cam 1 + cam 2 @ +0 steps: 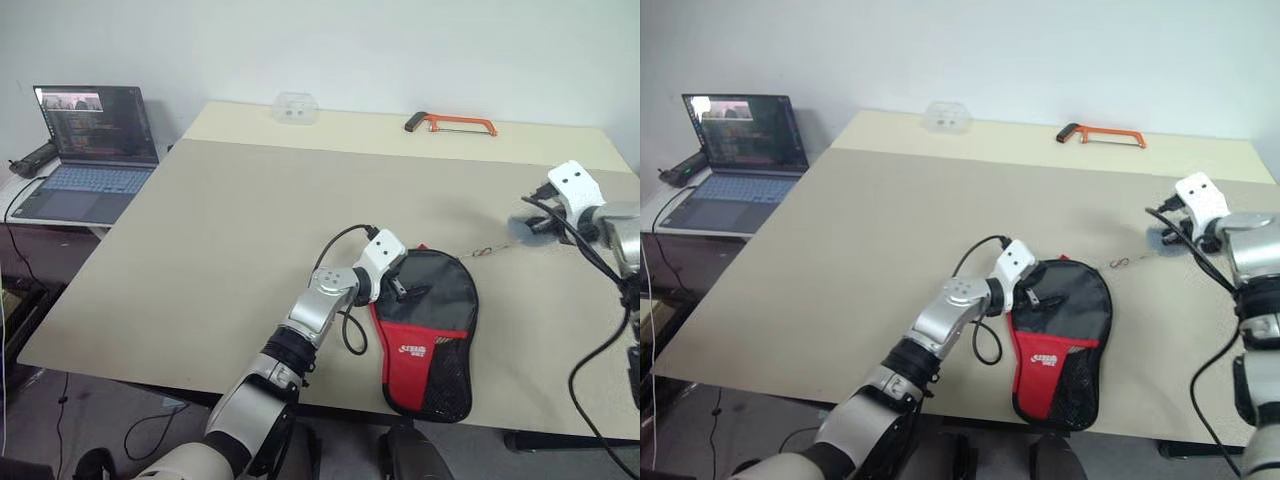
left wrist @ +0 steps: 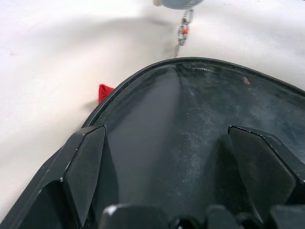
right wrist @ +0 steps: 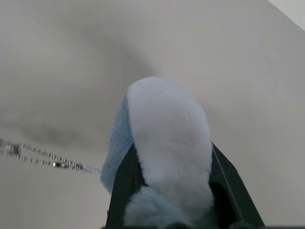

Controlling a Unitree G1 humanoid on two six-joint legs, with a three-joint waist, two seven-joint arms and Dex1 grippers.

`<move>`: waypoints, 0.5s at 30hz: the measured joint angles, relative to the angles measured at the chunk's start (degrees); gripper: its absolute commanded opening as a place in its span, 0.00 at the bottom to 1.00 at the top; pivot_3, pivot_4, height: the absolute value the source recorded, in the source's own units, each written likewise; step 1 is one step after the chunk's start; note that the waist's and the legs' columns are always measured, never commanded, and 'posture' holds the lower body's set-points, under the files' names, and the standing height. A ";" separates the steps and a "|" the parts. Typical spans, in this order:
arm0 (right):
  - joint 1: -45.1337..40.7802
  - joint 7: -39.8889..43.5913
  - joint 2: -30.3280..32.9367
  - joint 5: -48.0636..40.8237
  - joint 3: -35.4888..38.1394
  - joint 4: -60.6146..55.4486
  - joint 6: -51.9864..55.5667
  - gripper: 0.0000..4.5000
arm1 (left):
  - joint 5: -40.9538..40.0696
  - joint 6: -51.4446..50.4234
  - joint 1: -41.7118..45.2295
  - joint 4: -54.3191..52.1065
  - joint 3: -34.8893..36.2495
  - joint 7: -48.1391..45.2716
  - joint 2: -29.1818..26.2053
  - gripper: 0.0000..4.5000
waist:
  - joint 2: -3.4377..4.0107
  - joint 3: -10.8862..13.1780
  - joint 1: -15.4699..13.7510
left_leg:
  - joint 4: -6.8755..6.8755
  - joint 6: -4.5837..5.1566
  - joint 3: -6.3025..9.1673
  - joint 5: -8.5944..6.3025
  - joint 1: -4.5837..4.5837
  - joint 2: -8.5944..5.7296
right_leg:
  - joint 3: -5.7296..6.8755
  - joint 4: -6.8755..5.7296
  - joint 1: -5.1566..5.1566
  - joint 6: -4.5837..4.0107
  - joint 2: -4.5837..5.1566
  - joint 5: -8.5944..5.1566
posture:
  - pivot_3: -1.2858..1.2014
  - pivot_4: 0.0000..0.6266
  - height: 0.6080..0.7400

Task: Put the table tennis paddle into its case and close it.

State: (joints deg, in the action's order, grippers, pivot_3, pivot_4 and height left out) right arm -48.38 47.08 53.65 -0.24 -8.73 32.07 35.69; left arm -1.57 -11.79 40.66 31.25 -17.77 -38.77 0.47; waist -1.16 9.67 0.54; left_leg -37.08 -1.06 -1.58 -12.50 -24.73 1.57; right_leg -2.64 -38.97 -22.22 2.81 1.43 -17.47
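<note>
Our left gripper [image 1: 400,283], fingers spread, pins the case [image 1: 432,335], likely steadying it; at three o'clock our right gripper [image 3: 171,191] pinches the plush [image 3: 164,143], pulling its chain [image 3: 43,157].

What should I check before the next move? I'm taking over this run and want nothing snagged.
1. Case flat on the table: ok.
2. Left gripper open over the case's clear side: ok.
3. Right gripper free for the job: not ok, shut on the blue plush.
4. Plush's bead chain clear of the case: not ok, it runs to the case's edge.
5. Paddle inside the case: cannot tell.
6. Zip closed: cannot tell.
</note>
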 measured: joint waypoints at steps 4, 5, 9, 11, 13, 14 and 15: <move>5.56 5.98 5.73 0.02 -0.12 -7.37 -2.16 0.09 | 0.06 0.75 0.34 0.88 -0.09 -0.06 -0.08 1.00 | 0.02 -0.01 -0.46 | -0.04 0.00 0.02 0.00 0.01 0.00 | 0.03 0.00 0.02 0.00 -0.02 0.00 | 0.52 0.24 1.00; 7.81 7.34 7.34 0.01 -0.13 -9.57 -3.09 0.09 | 0.08 0.89 0.53 1.15 -0.22 -0.07 -0.02 1.00 | 0.03 -0.02 -0.58 | -0.04 0.00 0.06 0.00 0.01 0.00 | 0.05 0.00 0.04 0.01 -0.01 0.00 | 0.52 0.24 1.00; 17.25 12.52 13.04 -0.59 0.34 -17.83 -5.72 0.09 | 0.08 1.16 1.17 2.35 -0.32 -0.12 0.00 1.00 | 0.15 -0.09 -0.60 | -0.08 0.00 0.06 0.00 0.02 -0.01 | 0.05 -0.01 0.07 0.02 -0.01 0.01 | 0.52 0.24 1.00; 21.04 14.50 15.18 -1.22 1.07 -21.32 -6.48 0.09 | 0.13 1.22 1.30 2.73 -0.32 -0.11 -0.10 1.00 | 0.27 -0.16 -0.46 | -0.10 0.00 0.05 0.00 0.07 -0.02 | 0.03 -0.02 0.12 0.04 -0.03 0.01 | 0.52 0.24 1.00; 25.81 16.31 17.45 -2.23 3.43 -24.88 -7.00 0.09 | 0.30 1.31 1.59 3.23 -0.53 -0.14 0.15 1.00 | 0.35 -0.21 -0.60 | -0.09 0.00 0.10 0.00 0.14 -0.04 | 0.07 -0.01 0.20 0.05 -0.03 0.01 | 0.52 0.24 1.00; 29.26 17.64 19.15 -3.26 4.99 -26.97 -7.63 0.09 | 0.35 1.39 1.67 3.39 -0.63 -0.26 0.28 1.00 | 0.38 -0.23 -0.80 | -0.09 0.00 0.11 0.00 0.13 -0.05 | 0.12 0.02 0.23 0.05 -0.04 0.00 | 0.52 0.24 1.00; 33.24 19.08 20.78 -4.06 7.03 -29.47 -8.15 0.09 | 0.46 1.46 1.74 3.47 -0.73 -0.48 0.29 1.00 | 0.40 -0.24 -0.88 | -0.08 0.00 0.10 0.00 0.13 -0.04 | 0.13 0.05 0.24 0.06 -0.05 0.00 | 0.52 0.24 1.00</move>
State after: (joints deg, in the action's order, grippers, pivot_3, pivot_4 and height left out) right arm -15.15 66.16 74.42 -4.29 -1.71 2.59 27.54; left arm -1.11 -10.34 42.39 34.72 -18.51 -39.25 0.76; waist -0.76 9.43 -0.34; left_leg -37.16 -1.07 -1.48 -12.50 -24.59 1.52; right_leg -2.52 -38.92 -21.99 2.87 1.38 -17.46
